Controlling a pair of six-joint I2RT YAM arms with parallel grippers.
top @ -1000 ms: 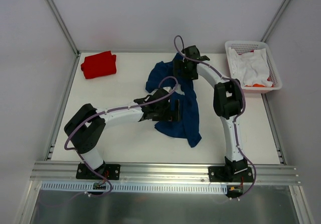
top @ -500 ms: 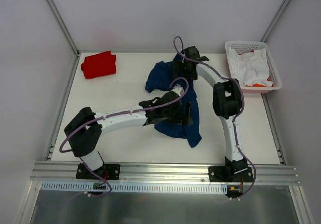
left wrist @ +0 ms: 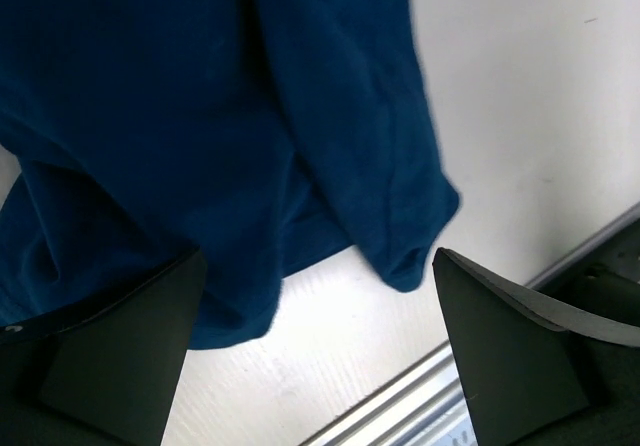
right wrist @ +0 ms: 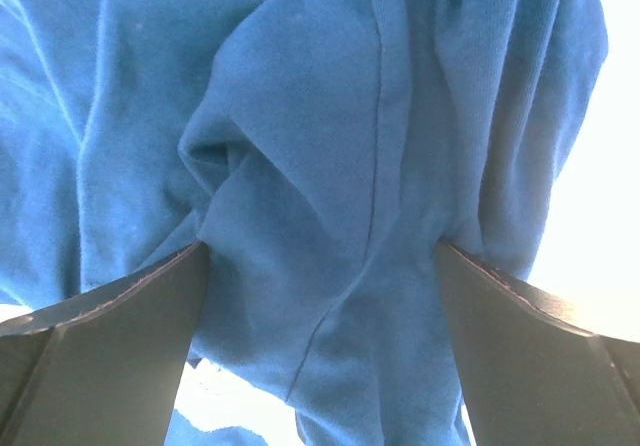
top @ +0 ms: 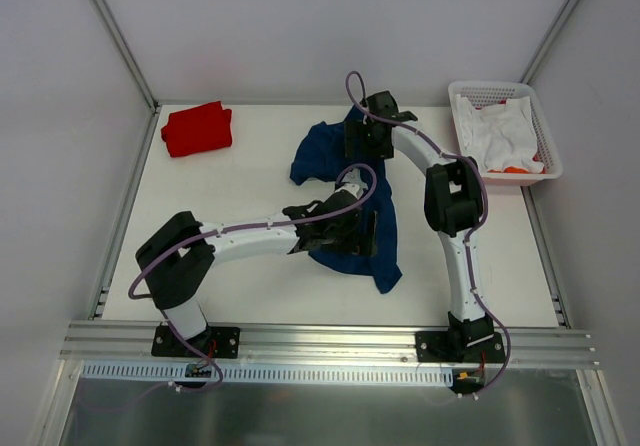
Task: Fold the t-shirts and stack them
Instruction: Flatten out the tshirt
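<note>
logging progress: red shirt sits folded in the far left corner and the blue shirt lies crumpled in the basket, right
No: the top view shows the blue shirt crumpled on the table, not in the basket. The red shirt does sit folded in the far left corner.

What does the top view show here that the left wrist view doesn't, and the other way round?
Only the top view: the red shirt at the far left corner, the basket of white cloth, the left arm and right arm. Only the left wrist view: a corner of the blue shirt close up, between its open jaws. Both: the blue shirt, the table and the front rail.
</note>
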